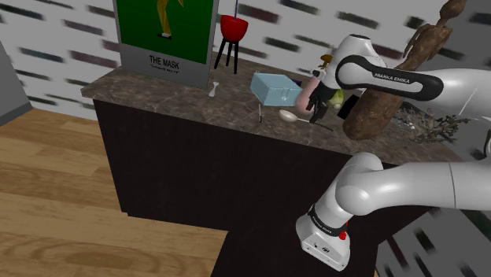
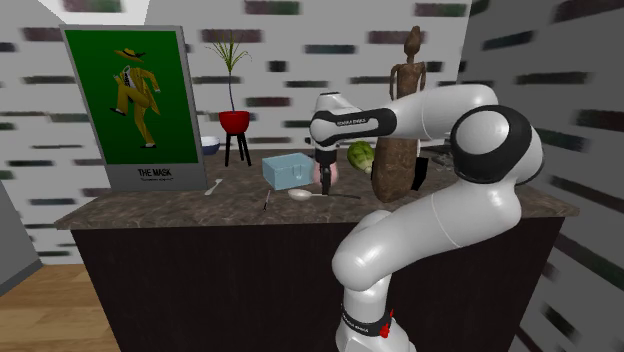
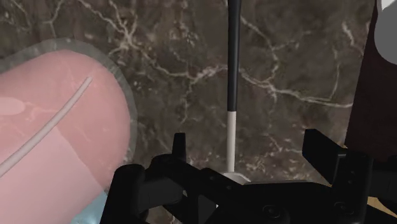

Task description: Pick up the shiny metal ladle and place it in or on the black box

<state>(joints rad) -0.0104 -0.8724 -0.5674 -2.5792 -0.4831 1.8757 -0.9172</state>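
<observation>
— Gripper (image 3: 249,141) status?
— Yours is released: fingers (image 3: 180,153) apart, straddling the ladle (image 3: 232,95) without contact. Your arm reaches over the counter (image 1: 157,85), hand pointing straight down.
— Ladle's lie?
— Flat on the counter near the pink object (image 3: 57,127); bowl toward the shoulder view's left, handle toward its right.

The ladle (image 1: 289,115) lies on the counter (image 1: 157,88), just on my side of the box (image 1: 275,88). My gripper (image 3: 249,147) hangs over its handle; the poster (image 1: 165,27) stands well apart from that box.
</observation>
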